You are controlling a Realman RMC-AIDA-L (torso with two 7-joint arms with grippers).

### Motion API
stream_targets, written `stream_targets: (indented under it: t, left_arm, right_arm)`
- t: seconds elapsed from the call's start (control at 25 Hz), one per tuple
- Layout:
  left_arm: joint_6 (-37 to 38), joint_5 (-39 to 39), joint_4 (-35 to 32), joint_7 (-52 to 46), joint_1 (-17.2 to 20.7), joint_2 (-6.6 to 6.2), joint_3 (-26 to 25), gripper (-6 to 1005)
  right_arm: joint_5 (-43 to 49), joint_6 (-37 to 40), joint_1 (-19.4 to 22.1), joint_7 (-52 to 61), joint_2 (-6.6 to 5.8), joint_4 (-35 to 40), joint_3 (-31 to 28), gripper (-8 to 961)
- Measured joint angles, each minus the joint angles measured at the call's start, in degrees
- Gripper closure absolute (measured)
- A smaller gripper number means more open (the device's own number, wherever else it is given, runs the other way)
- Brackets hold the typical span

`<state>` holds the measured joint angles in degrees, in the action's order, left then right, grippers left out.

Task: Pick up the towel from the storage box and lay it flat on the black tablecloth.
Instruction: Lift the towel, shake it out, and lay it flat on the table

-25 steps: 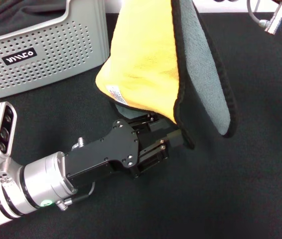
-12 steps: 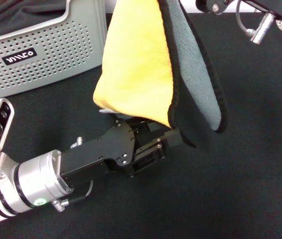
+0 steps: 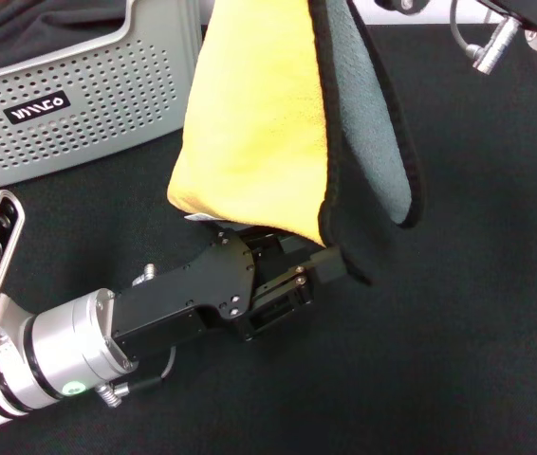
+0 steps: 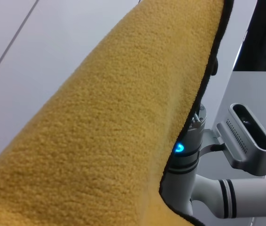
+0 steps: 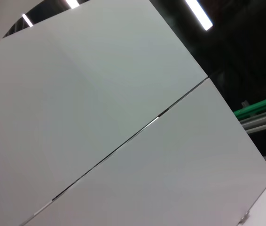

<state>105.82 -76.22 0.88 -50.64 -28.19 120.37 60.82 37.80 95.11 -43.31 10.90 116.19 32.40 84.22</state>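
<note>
The left hand (image 3: 330,261) reaches in from seven o'clock in the head view, its black body low over the tablecloth (image 3: 458,332), and its fingers are partly open at the lower black-edged corner of the towel (image 3: 254,123). The towel hangs in the air from above the twelve o'clock edge down to that corner, folded lengthwise, with the yellow face toward nine o'clock and the grey-green face toward three o'clock. At ten o'clock stands the box (image 3: 88,104), just beside the yellow face of the towel, with dark fabric (image 3: 31,24) bunched inside it. Only a part of the right arm (image 3: 520,24) shows at one o'clock, well above the cloth, and the right hand is shut.

In the left wrist view the yellow face of the towel (image 4: 100,132) fills most of the picture, its black stitched edge running along one side. Past that edge a silver arm segment (image 4: 189,160) with a blue light stands, with a grey camera housing (image 4: 248,136) beside it.

The right wrist view shows only pale wall panels (image 5: 100,117) with a thin seam between them, and ceiling lights (image 5: 196,12) in a dark corner.
</note>
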Motion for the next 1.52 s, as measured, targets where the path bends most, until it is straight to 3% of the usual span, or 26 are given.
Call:
stream_targets:
  t: [0.36,0.44,0.88,1.2,1.36,1.52]
  left_arm:
    - [-0.03,0.13,-1.16,-1.72,0.21,-0.12,0.0,624]
    - [-0.04,0.19,-1.22,-2.45,0.23,-0.14,-0.05,837]
    - [-0.03,1.09,-2.56,-8.38,1.23,-0.65,-0.69,964]
    - [6.43,5.87,-12.66,-16.37,8.79,-2.13,-0.74,965]
    - [10.09,8.27,-13.13,-17.49,10.15,-3.48,-0.79,965]
    - [10.66,9.55,-13.26,-19.2,10.35,-3.99,-0.77,965]
  right_arm:
    - [-0.79,-0.8,0.4,-1.4,0.0,-0.5,0.3,946]
    - [-1.31,-0.8,0.53,-1.42,0.0,-0.53,0.54,946]
    - [-1.42,-0.7,2.63,-1.5,0.0,-0.3,0.6,946]
    - [-1.42,-0.72,8.87,-1.11,0.0,0.95,0.45,946]
    - [-1.42,-0.78,11.69,-0.3,0.0,1.11,0.44,946]
    - [-1.42,-0.78,13.75,0.5,0.0,1.11,0.48,946]
